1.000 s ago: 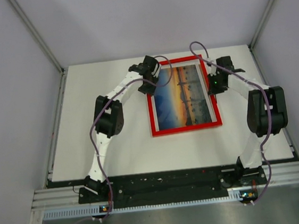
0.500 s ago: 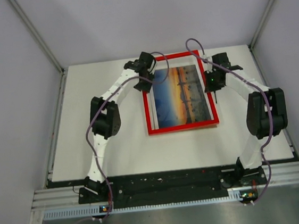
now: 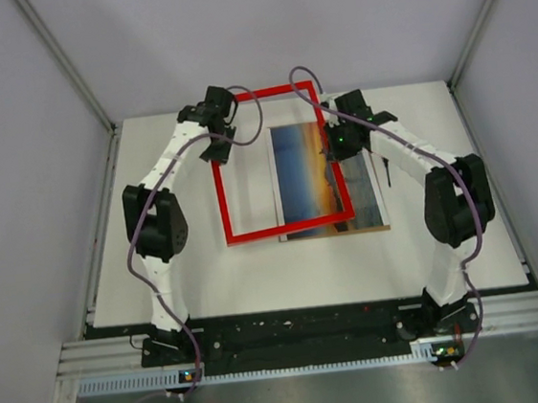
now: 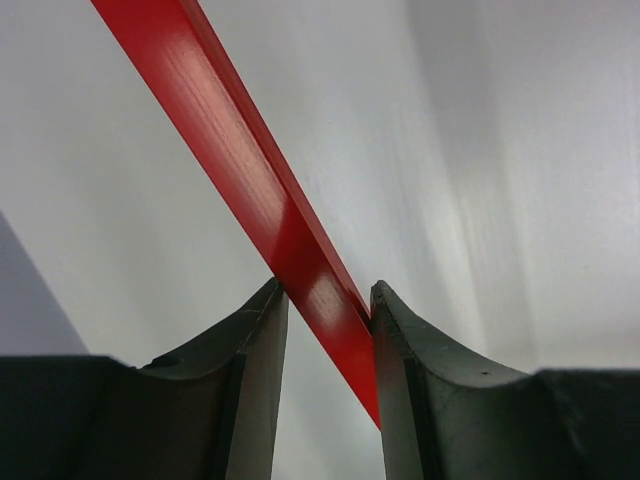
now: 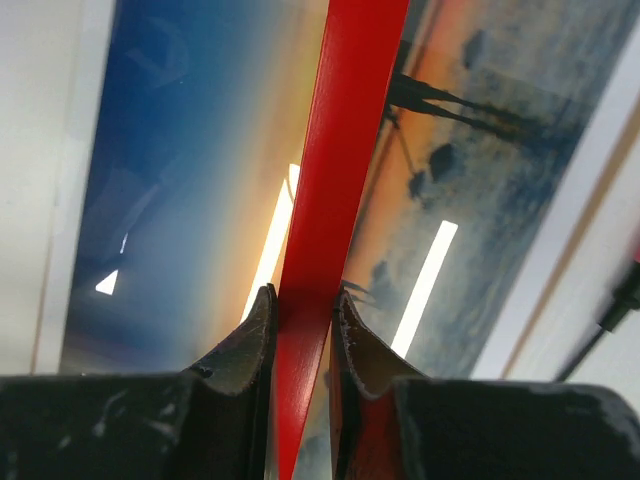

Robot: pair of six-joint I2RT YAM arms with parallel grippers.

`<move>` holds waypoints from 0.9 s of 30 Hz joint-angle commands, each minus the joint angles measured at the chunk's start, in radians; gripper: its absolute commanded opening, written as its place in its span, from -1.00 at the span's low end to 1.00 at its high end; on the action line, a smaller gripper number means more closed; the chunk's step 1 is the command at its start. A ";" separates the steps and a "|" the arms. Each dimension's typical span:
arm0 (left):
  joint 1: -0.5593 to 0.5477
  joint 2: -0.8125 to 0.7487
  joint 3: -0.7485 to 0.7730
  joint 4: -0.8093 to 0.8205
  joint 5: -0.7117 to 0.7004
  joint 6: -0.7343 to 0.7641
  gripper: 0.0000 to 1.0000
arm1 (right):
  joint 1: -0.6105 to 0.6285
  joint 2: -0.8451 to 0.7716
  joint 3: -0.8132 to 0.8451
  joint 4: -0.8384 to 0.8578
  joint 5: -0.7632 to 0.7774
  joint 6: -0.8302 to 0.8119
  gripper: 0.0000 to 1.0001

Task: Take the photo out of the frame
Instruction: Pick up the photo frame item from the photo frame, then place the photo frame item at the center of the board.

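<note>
Both claws are clamped on the frame [image 3: 286,228]. The left claw [image 4: 325,295] pinches the rail at the upper left of the overhead view, and the right claw [image 5: 300,295] pinches the opposite rail, upper centre. The frame hangs tilted between them. The photo [image 3: 300,174] lies flat on the table [image 3: 209,275], centre right, out of the frame, which overlaps its left half from above.

Here's what I'd worry about. In the left wrist view the rail runs slantwise through the fingers, caught only by its edges, so I reckon it could swivel or slip out if that arm turns. With two arms on one thin frame, any mismatch in their travel would twist it or tear it from one grip. The frame's near rail looks low across the photo's bottom edge, though I can't tell whether it touches. Dragged sideways, it could snag the print and shove it across the table.
</note>
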 commanded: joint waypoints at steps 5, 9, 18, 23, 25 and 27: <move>0.117 -0.161 -0.123 0.036 -0.095 0.113 -1.00 | 0.181 0.139 0.175 -0.008 -0.119 0.059 -1.00; 0.197 -0.187 -0.168 0.040 -0.111 0.165 -1.00 | 0.242 0.204 0.263 -0.017 -0.116 0.096 -1.00; 0.340 -0.190 -0.257 0.114 -0.144 0.253 -1.00 | 0.360 0.334 0.434 -0.035 -0.095 0.159 -1.00; 0.397 -0.139 -0.261 0.146 -0.148 0.276 -1.00 | 0.409 0.431 0.507 -0.032 -0.095 0.204 -1.00; 0.410 -0.119 -0.261 0.158 -0.142 0.281 -1.00 | 0.429 0.478 0.545 -0.032 -0.086 0.213 -1.00; 0.414 -0.096 -0.257 0.172 -0.143 0.285 -1.00 | 0.448 0.523 0.589 -0.032 -0.083 0.224 -1.00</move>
